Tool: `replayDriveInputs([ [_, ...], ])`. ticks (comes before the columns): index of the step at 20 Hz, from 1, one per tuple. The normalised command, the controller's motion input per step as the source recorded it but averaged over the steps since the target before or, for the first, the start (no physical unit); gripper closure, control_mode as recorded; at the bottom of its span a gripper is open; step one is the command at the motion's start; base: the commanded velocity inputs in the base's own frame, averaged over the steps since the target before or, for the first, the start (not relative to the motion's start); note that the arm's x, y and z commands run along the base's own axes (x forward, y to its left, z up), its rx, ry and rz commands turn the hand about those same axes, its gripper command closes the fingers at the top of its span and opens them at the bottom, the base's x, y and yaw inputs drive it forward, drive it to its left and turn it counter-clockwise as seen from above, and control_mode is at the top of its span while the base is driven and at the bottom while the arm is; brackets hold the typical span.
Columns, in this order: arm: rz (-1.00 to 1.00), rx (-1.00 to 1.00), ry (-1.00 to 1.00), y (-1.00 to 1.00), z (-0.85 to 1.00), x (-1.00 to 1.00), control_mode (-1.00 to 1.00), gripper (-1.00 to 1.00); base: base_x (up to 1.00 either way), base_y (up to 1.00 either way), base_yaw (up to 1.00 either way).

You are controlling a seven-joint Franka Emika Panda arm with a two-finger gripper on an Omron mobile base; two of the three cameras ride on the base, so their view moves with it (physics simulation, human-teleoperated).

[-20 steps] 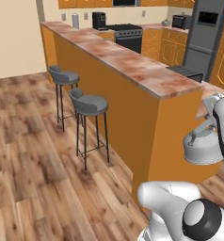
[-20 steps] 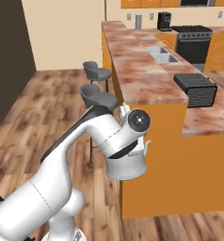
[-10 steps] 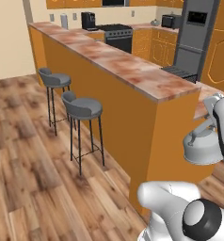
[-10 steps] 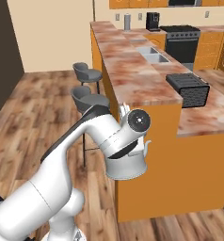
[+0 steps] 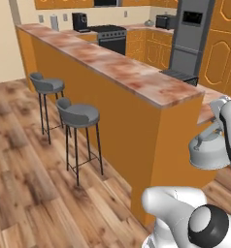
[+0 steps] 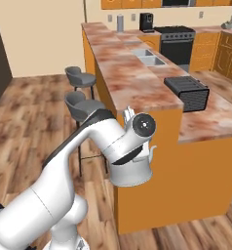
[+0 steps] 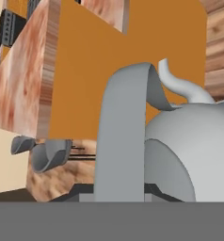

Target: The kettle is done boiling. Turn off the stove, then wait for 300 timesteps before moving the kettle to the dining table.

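The kettle (image 6: pixel 131 168) hangs in the air at the lower centre of the right base view, carried by its handle in the pincer (image 7: pixel 123 188), which is closed tight on that handle — in the hand view the grey strap rises from the bottom edge with the dome at lower right. It sits below the top of the dining table (image 5: pixel 137 80), just beside the orange end wall. The carry looks well along; to finish it cleanly the arm would need to lift the kettle above the marbled edge before moving in, keeping it level. Two grey bar stools (image 5: pixel 78 116) stand on the wooden floor at left; the stove (image 5: pixel 112 36) sits at the upper centre — far back.
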Motion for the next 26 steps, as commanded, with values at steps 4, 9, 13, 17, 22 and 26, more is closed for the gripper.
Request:
replayDriveInputs([
  [4,0.0,0.0,0.0,0.0,0.0,0.0,1.0,1.0,0.38,0.0,-0.15],
  [9,0.0,0.0,0.0,0.0,0.0,0.0,1.0,1.0,0.36,0.0,-0.15],
  [13,0.0,0.0,0.0,0.0,0.0,0.0,1.0,1.0,0.26,0.01,-0.14],
  [17,0.0,0.0,0.0,0.0,0.0,0.0,1.0,1.0,0.23,0.07,-0.12],
  [22,0.0,0.0,0.0,0.0,0.0,0.0,1.0,1.0,0.24,0.18,-0.11],
  [26,0.0,0.0,0.0,0.0,0.0,0.0,1.0,1.0,0.27,0.31,-0.1],
])
